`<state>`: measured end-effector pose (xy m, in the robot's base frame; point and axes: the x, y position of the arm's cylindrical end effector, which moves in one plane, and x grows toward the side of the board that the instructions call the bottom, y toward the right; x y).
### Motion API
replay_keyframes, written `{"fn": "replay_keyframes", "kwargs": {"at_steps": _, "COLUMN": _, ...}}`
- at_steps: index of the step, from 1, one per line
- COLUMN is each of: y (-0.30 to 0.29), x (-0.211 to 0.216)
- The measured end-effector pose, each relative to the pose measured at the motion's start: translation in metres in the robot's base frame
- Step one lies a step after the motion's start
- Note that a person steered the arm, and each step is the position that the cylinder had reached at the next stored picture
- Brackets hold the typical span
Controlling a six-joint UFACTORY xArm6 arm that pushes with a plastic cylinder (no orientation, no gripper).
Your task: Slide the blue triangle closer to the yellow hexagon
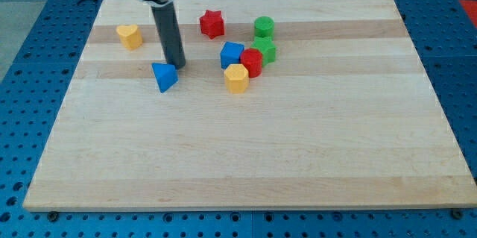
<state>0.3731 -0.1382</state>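
Note:
The blue triangle [165, 76] lies left of the board's middle, toward the view's top. My tip [179, 66] sits just at its upper right corner, touching or almost touching it. The yellow hexagon [236, 77] lies to the triangle's right, with a gap of bare wood between them. The rod rises from the tip to the arm at the view's top.
A blue block [231, 54], a red cylinder [251, 62] and a green block [266, 50] crowd the hexagon's upper side. A green cylinder [264, 26] and a red star [212, 23] lie further up. A yellow heart [130, 36] lies upper left. The wooden board [246, 156] rests on a blue perforated table.

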Motion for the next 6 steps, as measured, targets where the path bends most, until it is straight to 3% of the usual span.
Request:
{"fn": "replay_keyframes", "kwargs": {"at_steps": 2, "y": -0.072, "x": 0.019}}
{"fn": "replay_keyframes", "kwargs": {"at_steps": 3, "y": -0.056, "x": 0.04}}
{"fn": "replay_keyframes", "kwargs": {"at_steps": 5, "y": 0.043, "x": 0.026}}
{"fn": "replay_keyframes", "kwargs": {"at_steps": 6, "y": 0.042, "x": 0.027}}
